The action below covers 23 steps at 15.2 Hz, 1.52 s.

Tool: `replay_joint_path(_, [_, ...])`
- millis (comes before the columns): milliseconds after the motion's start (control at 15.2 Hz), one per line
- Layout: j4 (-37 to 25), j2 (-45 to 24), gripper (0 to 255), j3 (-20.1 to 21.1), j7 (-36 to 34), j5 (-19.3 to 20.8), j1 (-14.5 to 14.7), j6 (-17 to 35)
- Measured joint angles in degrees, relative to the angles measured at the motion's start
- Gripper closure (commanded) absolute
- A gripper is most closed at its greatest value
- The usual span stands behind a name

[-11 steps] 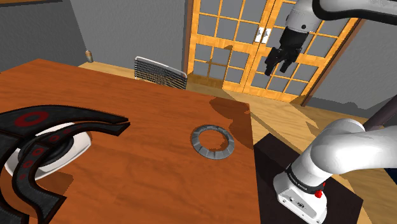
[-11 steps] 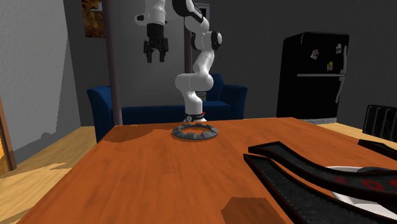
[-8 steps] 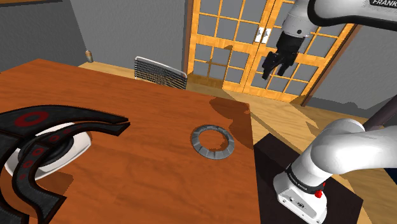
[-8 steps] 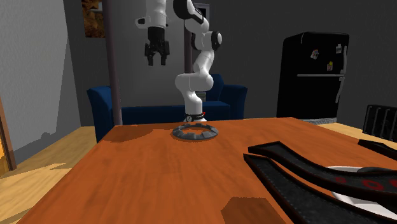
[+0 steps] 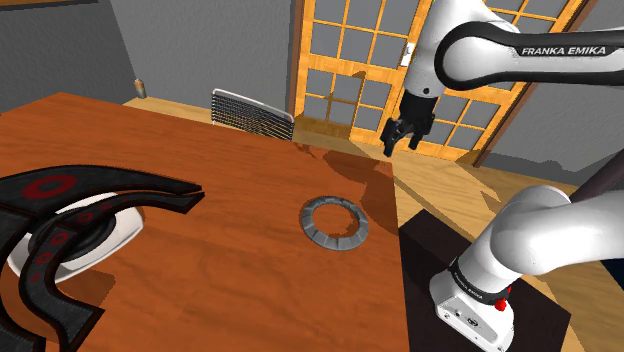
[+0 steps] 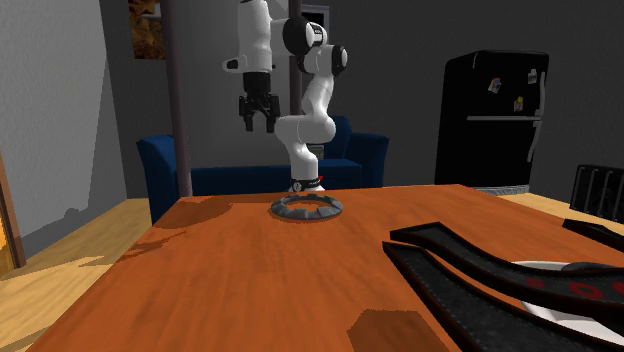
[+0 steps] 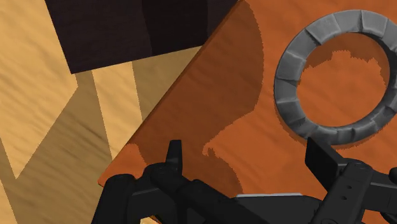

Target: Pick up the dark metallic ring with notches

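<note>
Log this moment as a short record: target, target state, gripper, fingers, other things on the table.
target: grey notched ring
target state: lying flat on the wooden table, near the edge by the dark stand, untouched
gripper: black gripper, in the air over the table's corner, apart from the ring
fingers: fingers open, nothing between them
other things: white plate under black curved pieces with red marks
</note>
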State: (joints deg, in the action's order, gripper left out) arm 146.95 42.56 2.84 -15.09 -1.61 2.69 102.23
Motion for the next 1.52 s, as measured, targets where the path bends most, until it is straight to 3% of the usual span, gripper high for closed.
replay_joint_path(792, [6.8, -16.1, 0, 8.7, -9.4, -7.0, 4.9, 16.9])
replay_joint_path(1386, [9.0, -23.6, 0, 9.9, -10.0, -7.4, 4.9, 26.1])
replay_joint_path(1452, [9.2, -23.8, 255, 9.9, -10.0, -7.5, 4.9, 26.5])
replay_joint_path(1518, [9.3, -23.8, 255, 10.0, -10.0, -7.5, 4.9, 26.6])
